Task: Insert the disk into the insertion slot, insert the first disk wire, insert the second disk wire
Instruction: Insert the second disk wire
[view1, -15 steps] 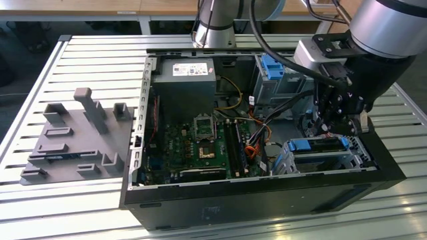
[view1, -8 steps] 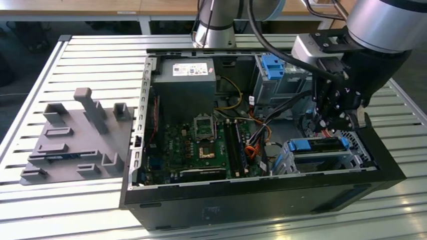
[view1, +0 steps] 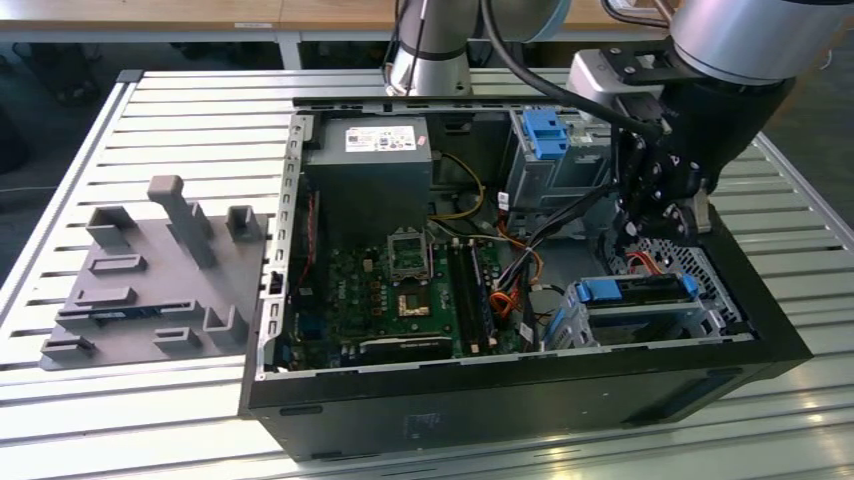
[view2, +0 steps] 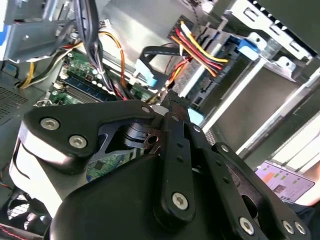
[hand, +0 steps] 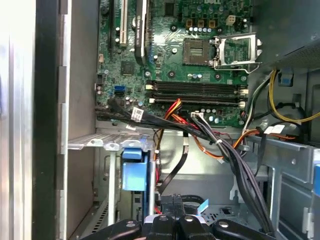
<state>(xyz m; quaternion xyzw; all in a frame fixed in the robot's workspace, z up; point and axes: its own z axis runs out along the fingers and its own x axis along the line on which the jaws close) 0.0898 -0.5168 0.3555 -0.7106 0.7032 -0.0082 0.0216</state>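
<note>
The disk (view1: 638, 292), in its bright blue carrier, lies inside the insertion slot (view1: 714, 290) at the near right corner of the open computer case. My gripper (view1: 667, 215) hangs just behind the disk's rear end, reaching down into the case. In both wrist views its fingers (hand: 172, 202) are pressed together on a black flat wire (hand: 172, 170) that runs down from the motherboard side. A bundle of red, yellow and black wires (view2: 200, 50) ends in a black plug at the disk's carrier (view2: 246, 46), close to my gripper (view2: 170, 102).
A taller silver cage with a blue clip (view1: 547, 135) stands behind the gripper. The motherboard (view1: 400, 290) and power supply (view1: 367, 165) fill the case's left half. Loose cable bundles (hand: 220, 150) cross near the fingers. A grey fixture plate (view1: 147, 290) lies on the slatted table at the exterior view's left.
</note>
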